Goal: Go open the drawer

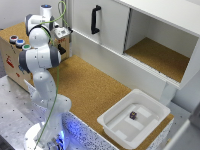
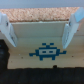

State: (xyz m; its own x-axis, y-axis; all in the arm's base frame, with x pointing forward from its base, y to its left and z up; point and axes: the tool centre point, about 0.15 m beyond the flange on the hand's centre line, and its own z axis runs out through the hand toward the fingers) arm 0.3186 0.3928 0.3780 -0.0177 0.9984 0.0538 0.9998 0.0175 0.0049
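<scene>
Claw (image 2: 42, 31) spread wide, my fingers (image 2: 9, 31) clamp nothing above a blue pixel-figure sticker (image 2: 46, 52). Across the cork table (image 1: 95, 87), the white cabinet (image 1: 150, 35) lines the far edge, its black handle (image 1: 95, 20) upright. A white tray (image 1: 116, 131) rests on the cork at the right end, holding a small dark object (image 1: 133, 115).

— Is there room between my fingers (image 2: 8, 29)?
— Yes, they stand wide apart with nothing between them, only a white surface with a blue pixel figure (image 2: 47, 52) beyond.
— And across the cork counter (image 1: 90, 90)?
— Bare and passable through the middle. A white tray (image 1: 134, 118) sits at the exterior view's right end, and the cabinet's sliding door (image 1: 102, 22) with its black handle (image 1: 95, 19) lines the back.
</scene>
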